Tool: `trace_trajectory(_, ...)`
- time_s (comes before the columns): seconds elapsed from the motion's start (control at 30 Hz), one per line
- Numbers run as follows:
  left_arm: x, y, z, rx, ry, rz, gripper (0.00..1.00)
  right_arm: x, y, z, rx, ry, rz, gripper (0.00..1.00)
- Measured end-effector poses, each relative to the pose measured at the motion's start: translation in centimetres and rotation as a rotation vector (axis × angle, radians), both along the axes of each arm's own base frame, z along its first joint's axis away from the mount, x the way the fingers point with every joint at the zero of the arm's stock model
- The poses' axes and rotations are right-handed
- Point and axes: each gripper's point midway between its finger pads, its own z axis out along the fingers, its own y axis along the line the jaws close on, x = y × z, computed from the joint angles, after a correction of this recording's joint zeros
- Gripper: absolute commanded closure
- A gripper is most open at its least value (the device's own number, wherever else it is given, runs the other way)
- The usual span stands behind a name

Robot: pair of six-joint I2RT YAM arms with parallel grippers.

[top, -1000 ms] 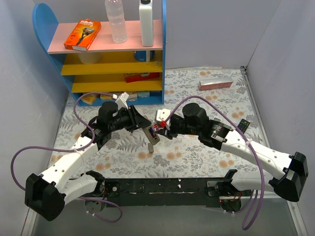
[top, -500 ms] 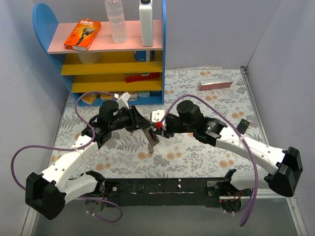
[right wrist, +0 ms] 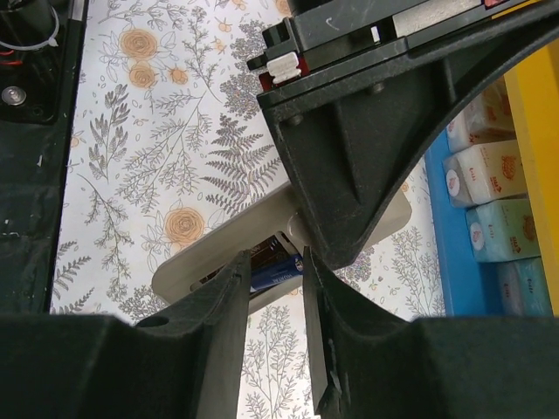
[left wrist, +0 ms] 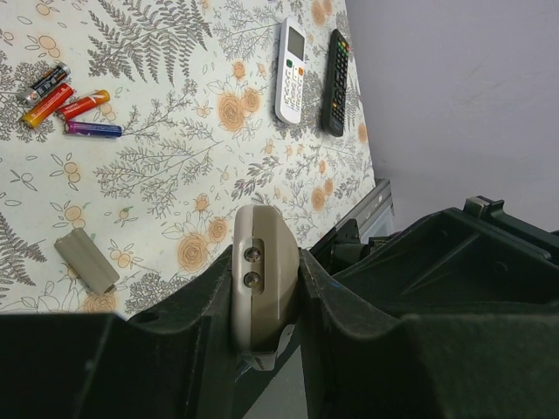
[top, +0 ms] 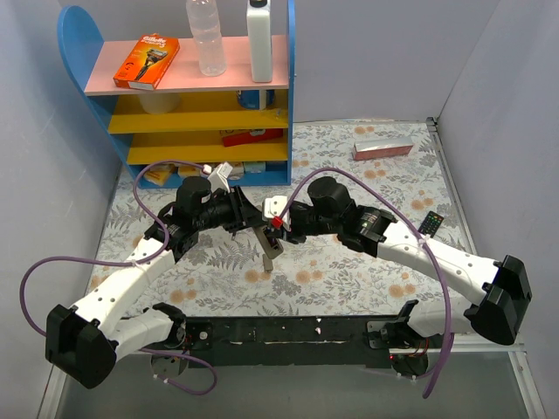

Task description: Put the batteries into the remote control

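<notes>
My left gripper is shut on the remote control, a pale grey-beige squared-off body held above the mat, seen edge-on. In the top view the remote hangs between both grippers. The right wrist view shows its back with the battery bay open. My right gripper is closing on a blue battery at the bay opening. Several loose batteries, red and blue-purple, lie on the mat. The grey battery cover lies nearby.
A slimmer white remote and a black remote lie side by side on the floral mat. A blue and yellow shelf stands at the back left. A pink box lies at the back right.
My right arm has moved left, bringing its gripper up against the held remote. My left arm has stayed nearly still.
</notes>
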Motion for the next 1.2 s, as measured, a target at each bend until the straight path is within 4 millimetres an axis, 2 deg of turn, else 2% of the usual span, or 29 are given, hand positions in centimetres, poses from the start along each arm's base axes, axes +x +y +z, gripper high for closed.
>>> trace_trajectory(0.7, 0.27, -0.22, 0.29, -0.006, 0.015, 0.006, 1.0, 0.65, -0.08, -0.65, -0.033, -0.038, -0.002, 0.79)
trace_trajectory(1.2, 0.46, -0.32, 0.41, -0.027, 0.045, 0.03, 1.0, 0.75, -0.31, -0.72, -0.023, -0.05, -0.006, 0.78)
